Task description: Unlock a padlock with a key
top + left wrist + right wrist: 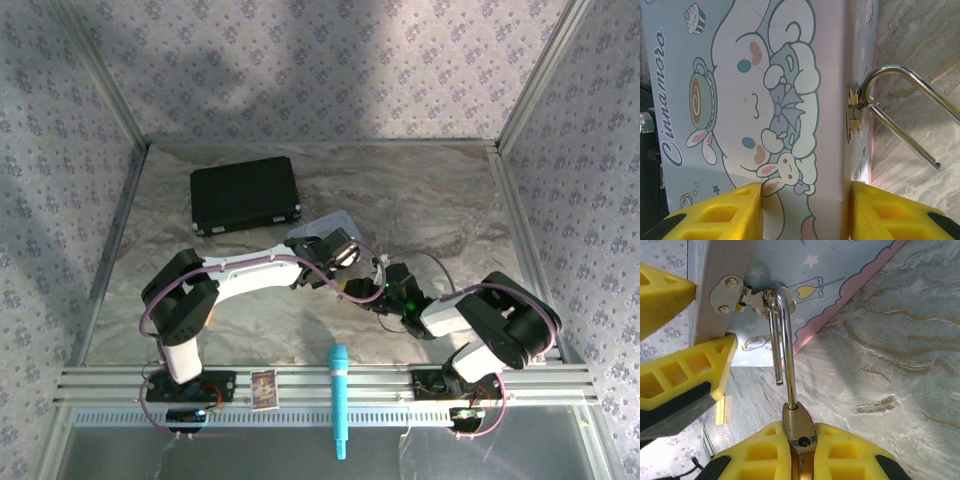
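Note:
The brass padlock (799,422) is pinched between the yellow fingers of my right gripper (800,435), which is shut on its body. Its silvery shackle (786,340) stands open: one leg stays in the body, the free end (779,382) hangs loose, and the bend is hooked through the hasp (730,295) of a pastel cartoon tin (765,90). My left gripper (805,200) is shut on that tin, one finger on the lid face and one on the hasp side. The shackle (905,75) juts from the tin's side. The key is out of view.
A black case (245,195) lies at the back left of the marble tabletop (430,200). A teal stick (339,400) and a small card (263,388) rest on the front rail. Patterned walls close in the table on three sides.

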{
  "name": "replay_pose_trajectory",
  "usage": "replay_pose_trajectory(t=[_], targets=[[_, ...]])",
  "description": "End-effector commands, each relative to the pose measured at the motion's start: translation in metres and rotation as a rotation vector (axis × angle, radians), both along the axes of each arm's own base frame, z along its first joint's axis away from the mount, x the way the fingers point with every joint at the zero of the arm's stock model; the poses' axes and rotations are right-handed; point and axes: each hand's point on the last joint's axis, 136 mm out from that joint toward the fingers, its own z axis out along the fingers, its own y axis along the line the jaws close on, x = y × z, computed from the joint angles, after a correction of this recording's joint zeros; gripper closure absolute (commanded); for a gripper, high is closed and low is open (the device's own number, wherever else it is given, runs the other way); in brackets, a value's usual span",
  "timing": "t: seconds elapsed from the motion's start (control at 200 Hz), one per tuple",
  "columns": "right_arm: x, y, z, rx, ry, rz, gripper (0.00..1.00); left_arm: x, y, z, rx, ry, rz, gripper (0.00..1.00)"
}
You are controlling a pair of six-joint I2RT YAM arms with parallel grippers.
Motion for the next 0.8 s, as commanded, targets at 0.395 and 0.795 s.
replay_pose_trajectory(t=[0.395,0.795], targets=[[0.040,0.015,0.008,0.174,-0.050,-0.274,1.00,-0.038,0.028,-0.052,0.117,0.203,-0.015,0.59],[0.044,-0.007,0.006,0.168,-0.066,-0.357,1.00,-0.039,0.032,-0.053,0.142,0.193,-0.014,0.60]])
